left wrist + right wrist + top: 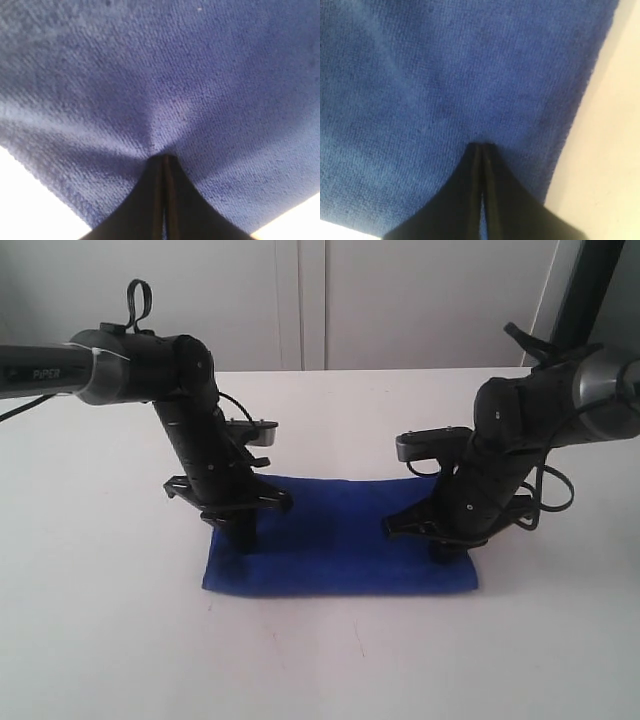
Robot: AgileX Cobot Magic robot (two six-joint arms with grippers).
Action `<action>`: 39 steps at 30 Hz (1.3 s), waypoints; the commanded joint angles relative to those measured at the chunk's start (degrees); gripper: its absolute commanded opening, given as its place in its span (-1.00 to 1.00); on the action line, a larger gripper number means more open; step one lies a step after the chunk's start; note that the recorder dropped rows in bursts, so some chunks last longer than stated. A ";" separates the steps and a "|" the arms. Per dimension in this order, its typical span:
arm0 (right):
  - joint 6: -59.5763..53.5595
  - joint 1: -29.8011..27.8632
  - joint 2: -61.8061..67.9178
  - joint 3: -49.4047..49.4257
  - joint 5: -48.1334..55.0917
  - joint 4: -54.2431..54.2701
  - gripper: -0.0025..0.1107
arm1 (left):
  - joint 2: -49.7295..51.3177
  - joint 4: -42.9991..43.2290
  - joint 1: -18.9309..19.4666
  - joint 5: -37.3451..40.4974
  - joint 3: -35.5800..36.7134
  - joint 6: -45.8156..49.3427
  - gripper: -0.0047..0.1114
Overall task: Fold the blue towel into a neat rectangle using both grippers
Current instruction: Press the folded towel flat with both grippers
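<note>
Left gripper [245,540] pressed together, tip on blue towel [340,545], right gripper [442,552] pressed together likewise

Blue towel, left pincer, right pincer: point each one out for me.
blue towel [340,545], exterior view, bare middle of the cloth.
left pincer [164,159], left wrist view, closed fingertips against the towel.
right pincer [481,146], right wrist view, closed fingertips against the towel.

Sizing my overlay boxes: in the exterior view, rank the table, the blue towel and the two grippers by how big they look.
1. Table, largest by far.
2. Blue towel.
3. Left gripper and right gripper: they look about alike, so they are not ranked against each other.
</note>
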 commanded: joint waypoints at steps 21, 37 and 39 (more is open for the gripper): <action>1.08 -0.23 -0.01 1.40 0.11 -1.15 -0.96 | 0.20 3.25 -0.71 2.11 1.22 -2.56 -0.92; 1.82 -0.23 -1.88 1.40 -2.66 -0.92 -0.96 | -2.02 3.25 -0.71 1.71 1.08 -2.18 -0.92; 2.42 -0.23 -2.93 1.40 -2.88 -0.92 -0.96 | -2.51 3.25 -0.58 1.85 1.08 -2.18 -0.92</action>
